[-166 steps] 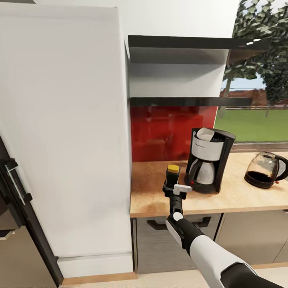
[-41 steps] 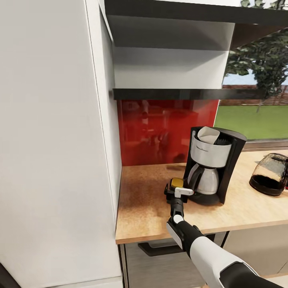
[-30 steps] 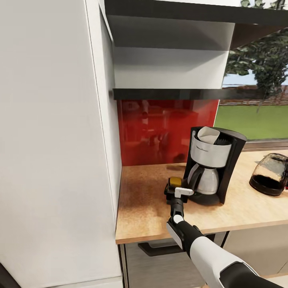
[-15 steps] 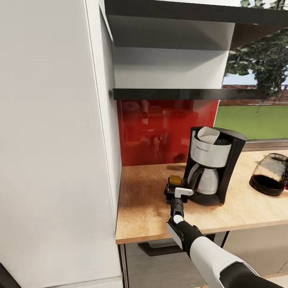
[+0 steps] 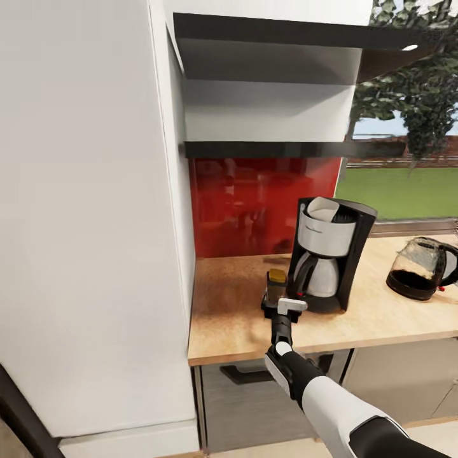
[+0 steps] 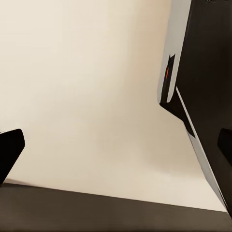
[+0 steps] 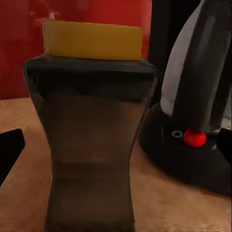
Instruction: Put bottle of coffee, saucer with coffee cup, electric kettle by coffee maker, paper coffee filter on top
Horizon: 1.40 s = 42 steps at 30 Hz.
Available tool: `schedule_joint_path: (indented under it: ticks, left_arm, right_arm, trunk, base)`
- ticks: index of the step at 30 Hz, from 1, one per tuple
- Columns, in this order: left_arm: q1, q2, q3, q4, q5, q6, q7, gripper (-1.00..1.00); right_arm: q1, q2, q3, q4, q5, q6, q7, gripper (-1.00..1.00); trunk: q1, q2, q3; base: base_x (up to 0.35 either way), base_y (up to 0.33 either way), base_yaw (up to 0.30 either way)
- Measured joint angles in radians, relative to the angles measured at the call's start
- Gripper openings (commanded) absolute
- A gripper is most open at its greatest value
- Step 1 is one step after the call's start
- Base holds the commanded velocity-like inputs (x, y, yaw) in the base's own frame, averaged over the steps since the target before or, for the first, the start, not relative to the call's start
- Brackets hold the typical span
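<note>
The small squarish dark bottle of coffee with a yellow-brown cap [image 5: 276, 285] stands upright on the light wood-toned table [image 5: 242, 318], long axis vertical, cap up, just left of the tall black coffee maker with a silver-grey front panel [image 5: 327, 254]. The right gripper [image 5: 280, 306] sits at its base, fingers apart on either side, not clamped. The bottle looks rigid, smooth-sided and probably slippery, moderately light; its narrowed waist seems the surest hold. A white paper cone filter [image 5: 322, 208] rests in the maker's top. Far right, well apart, stands the rounded clear glass electric kettle [image 5: 420, 268]. The left gripper's fingers are spread.
</note>
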Motion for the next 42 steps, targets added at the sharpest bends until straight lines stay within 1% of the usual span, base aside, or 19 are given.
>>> schedule_joint_path:
  ticks: [6,11,15,21,22,24,27,29,31,35,40,42]
  left_arm:
    - [0.000,0.000,0.002,0.000,-0.001,0.000,0.000,1.00]
    - [-0.001,-0.001,0.002,-0.001,-0.003,-0.001,0.000,1.00]
    - [-0.002,0.000,0.002,-0.002,-0.003,-0.003,0.000,1.00]
    - [-0.002,0.000,0.002,-0.003,-0.003,-0.005,0.000,1.00]
    - [-0.002,0.000,0.002,-0.003,-0.003,-0.005,0.000,1.00]
    - [-0.002,0.000,0.002,-0.003,-0.002,-0.007,0.000,1.00]
    - [-0.002,-0.001,0.002,-0.004,-0.002,-0.010,0.000,1.00]
    - [-0.003,-0.001,0.002,-0.005,-0.001,-0.012,0.000,1.00]
    - [-0.003,-0.001,0.001,-0.006,-0.001,-0.014,0.000,1.00]
    - [-0.003,0.000,0.001,-0.006,-0.001,-0.014,0.000,1.00]
    - [-0.003,0.000,0.001,-0.006,-0.001,-0.014,0.000,1.00]
    - [-0.003,-0.001,0.001,-0.006,-0.001,-0.015,0.000,1.00]
  right_arm:
    - [0.000,0.000,0.000,0.000,0.000,0.000,0.000,1.00]
    - [0.000,0.000,0.001,0.000,0.001,0.001,0.002,1.00]
    - [0.000,0.000,0.002,0.000,0.002,0.000,0.003,1.00]
    - [0.000,0.007,0.004,0.005,-0.001,0.001,0.005,1.00]
    - [0.000,0.009,0.005,0.006,0.000,0.001,0.007,1.00]
    - [0.000,0.022,0.008,0.008,-0.001,0.002,0.013,1.00]
    - [0.016,0.022,0.007,0.034,0.001,-0.002,0.014,1.00]
    - [0.045,0.022,0.007,0.056,0.003,-0.048,0.013,1.00]
    - [0.076,0.022,0.007,0.070,0.006,-0.123,0.012,1.00]
    - [0.123,0.022,0.006,0.107,0.004,-0.228,0.009,1.00]
    - [0.155,0.022,0.003,0.203,-0.002,-0.305,-0.012,1.00]
    - [0.169,0.022,-0.001,0.270,-0.005,-0.367,-0.040,1.00]
  trunk:
    - [0.000,0.000,0.000]
    - [0.000,0.000,0.000]
    - [-0.001,0.000,0.000]
    - [-0.001,0.000,0.000]
    - [-0.001,0.000,0.000]
    - [-0.001,0.000,0.000]
    - [-0.001,0.000,0.000]
    - [-0.001,0.000,0.000]
    - [-0.001,0.000,0.000]
    - [-0.001,0.000,0.000]
    - [-0.001,0.000,0.000]
    - [-0.001,0.000,0.000]
  base:
    - [-0.322,-0.010,0.000]
    - [-0.208,-0.203,0.000]
    - [-0.042,-0.069,0.000]
    - [-0.003,-0.005,0.000]
    - [0.000,0.000,0.000]
    - [0.000,0.000,0.000]
    - [0.000,0.000,0.000]
    - [0.000,0.000,0.000]
    - [0.000,0.000,0.000]
    - [0.000,0.000,0.000]
    - [0.000,0.000,0.000]
    - [0.000,0.000,0.000]
